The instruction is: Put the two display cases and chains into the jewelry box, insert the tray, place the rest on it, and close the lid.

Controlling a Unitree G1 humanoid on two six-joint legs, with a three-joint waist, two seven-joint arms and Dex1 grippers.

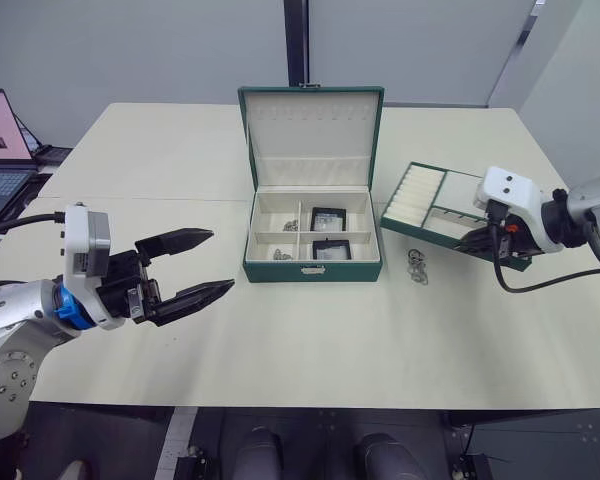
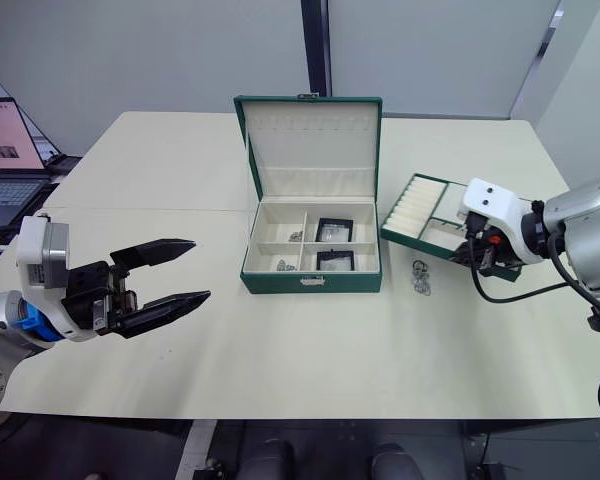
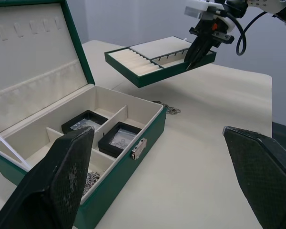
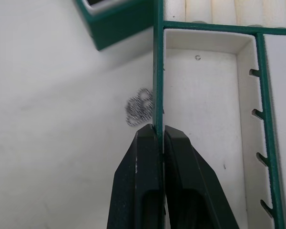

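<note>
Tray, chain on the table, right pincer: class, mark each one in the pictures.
tray (image 3: pixel 155 49), left wrist view, on its flat cream compartment.
chain on the table (image 1: pixel 417 266), left eye view, on the middle of the bunch.
right pincer (image 4: pixel 158 143), right wrist view, between its fingertips at the tray's rim.

The jewelry box (image 1: pixel 312 232) sat mid-frame on the worktop (image 1: pixel 280 340), display cases (image 1: pixel 328 219) inside; the tray (image 1: pixel 430 205) right of it, a chain (image 1: pixel 417 265) between.
</note>
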